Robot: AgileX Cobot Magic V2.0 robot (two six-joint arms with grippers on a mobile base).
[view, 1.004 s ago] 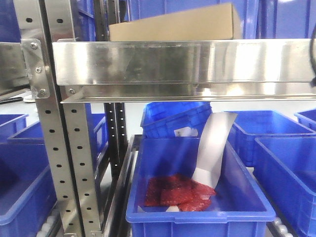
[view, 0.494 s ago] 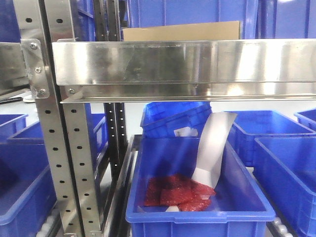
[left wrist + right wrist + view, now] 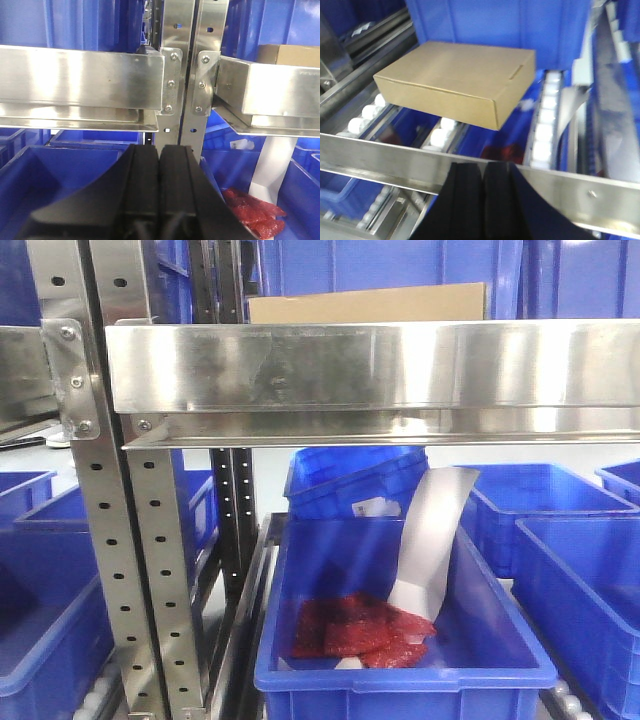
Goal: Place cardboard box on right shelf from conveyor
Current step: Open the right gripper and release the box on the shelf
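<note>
At the far left of the front view stood perforated metal uprights (image 3: 100,540), with blue bins (image 3: 40,640) low beside them, their contents out of sight. In the left wrist view the left hand (image 3: 160,165) hung before the uprights with its two black fingers (image 3: 142,185) pressed flat together, holding nothing.

Across the middle ran the right shelf (image 3: 380,365), its broad shiny front lip bolted to the uprights. The cardboard box (image 3: 367,303) lay on that shelf, only its upper strip showing above the lip in the front view. The right wrist view showed it whole: a plain tan slab (image 3: 457,82) lying on the shelf's white rollers (image 3: 440,137), behind the steel lip (image 3: 380,160), with a blue bin wall (image 3: 495,22) just behind it. No print or label could be seen on the box.

Below the shelf, a large blue bin (image 3: 400,675) held red packets (image 3: 360,630) heaped on its floor and a white sheet (image 3: 432,540) leaning upright against its right wall. Another blue bin (image 3: 350,480) behind it carried a small white label (image 3: 372,508), too small to read. More blue bins (image 3: 570,540) stood to the right.

The right hand (image 3: 482,175) sat low in its own view, in front of the lip, its dark fingers (image 3: 465,200) closed against each other and apart from the box.
</note>
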